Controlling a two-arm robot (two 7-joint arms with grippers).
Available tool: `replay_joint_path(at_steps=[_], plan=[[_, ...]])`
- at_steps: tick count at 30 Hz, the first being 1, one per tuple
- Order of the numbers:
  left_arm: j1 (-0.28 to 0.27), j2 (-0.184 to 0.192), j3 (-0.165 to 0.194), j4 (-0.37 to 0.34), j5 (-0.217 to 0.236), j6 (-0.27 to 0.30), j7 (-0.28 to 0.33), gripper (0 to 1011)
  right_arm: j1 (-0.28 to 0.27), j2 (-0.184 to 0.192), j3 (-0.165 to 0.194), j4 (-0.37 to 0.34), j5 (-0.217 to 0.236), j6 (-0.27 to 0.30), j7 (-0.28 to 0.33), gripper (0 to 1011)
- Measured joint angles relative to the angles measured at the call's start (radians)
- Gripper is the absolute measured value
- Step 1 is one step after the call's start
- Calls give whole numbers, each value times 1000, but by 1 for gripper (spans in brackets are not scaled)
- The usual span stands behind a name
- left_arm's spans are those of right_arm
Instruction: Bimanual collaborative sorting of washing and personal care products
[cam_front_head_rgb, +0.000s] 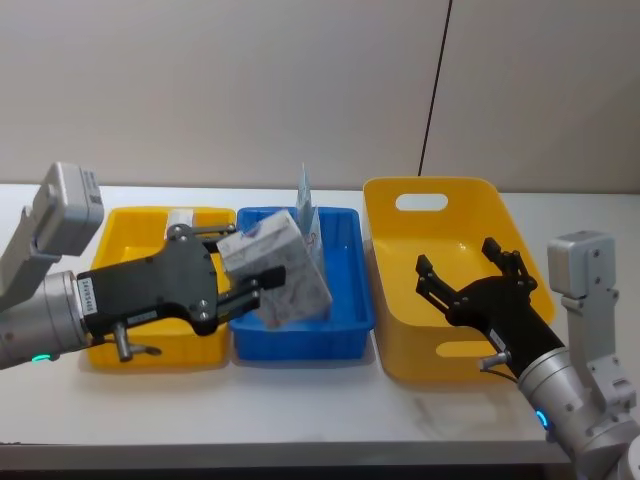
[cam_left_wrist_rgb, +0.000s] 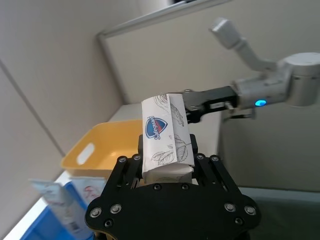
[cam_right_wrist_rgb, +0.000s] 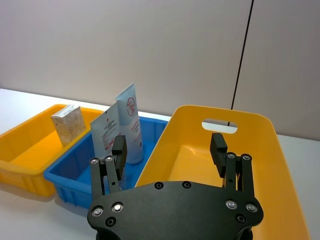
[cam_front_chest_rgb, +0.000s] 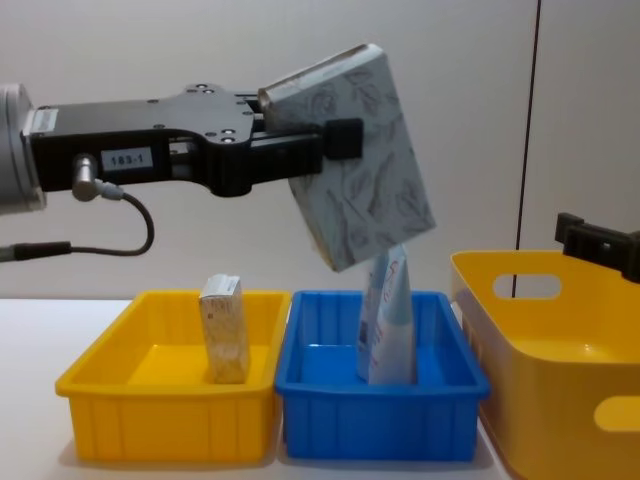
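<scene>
Currently the left end effector (cam_front_head_rgb: 248, 268) is pinching the white rose-print pack (cam_front_chest_rgb: 370, 190) in the air over the blue bin (cam_front_chest_rgb: 380, 420). The pack is tilted, with its low corner just above the tips of the two pale-blue pouches (cam_front_chest_rgb: 392, 320) standing in that bin. The grip sits near the middle of the pack, so its body reaches out on both sides of the fingers.

The right end effector (cam_front_head_rgb: 470, 272) is spread wide and holds nothing. It hovers over the large yellow bin (cam_front_head_rgb: 470, 185) on the right, well apart from the pack. The beige speckled box (cam_front_chest_rgb: 226, 330) stands upright in the small yellow bin (cam_front_chest_rgb: 160, 430) on the left. All three bins sit on the bench (cam_front_head_rgb: 300, 410).

My read is that the pack is mid-transfer toward the right side, either for a handover or a drop into the large bin.

Risks from here:
- A roughly central pinch on a stiff carton means a fast swing could make it pivot in the fingers or slip out, and it would land in the blue bin, the wrong place.
- If the left arm dips while crossing, the low corner clips the pouches and tips them over.
- In a handover, the tilt gives the right fingers an angled face, so closing misaligned gives a weak grip.
- If the left lets go before the right has it, the pack drops.
- The two end effectors could collide at the blue bin's right wall if both advance together.
</scene>
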Motion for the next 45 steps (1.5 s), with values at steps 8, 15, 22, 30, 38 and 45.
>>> replay_joint_path(at_steps=[8, 15, 22, 30, 38, 45], plan=[[-41, 14, 45, 23, -30, -10, -125, 378, 0, 0, 0, 0, 0, 0, 0, 1002], [-83, 15, 87, 59, -48, -22, -227, 378, 0, 0, 0, 0, 0, 0, 0, 1002], [-134, -1, 134, 113, -66, -44, -345, 378, 0, 0, 0, 0, 0, 0, 0, 1002], [-193, -35, 182, 186, -80, -75, -457, 378, 0, 0, 0, 0, 0, 0, 0, 1002], [-231, -58, 212, 235, -86, -96, -524, 378, 0, 0, 0, 0, 0, 0, 0, 1002], [-249, -70, 228, 259, -90, -106, -557, 378, 0, 0, 0, 0, 0, 0, 0, 1002]])
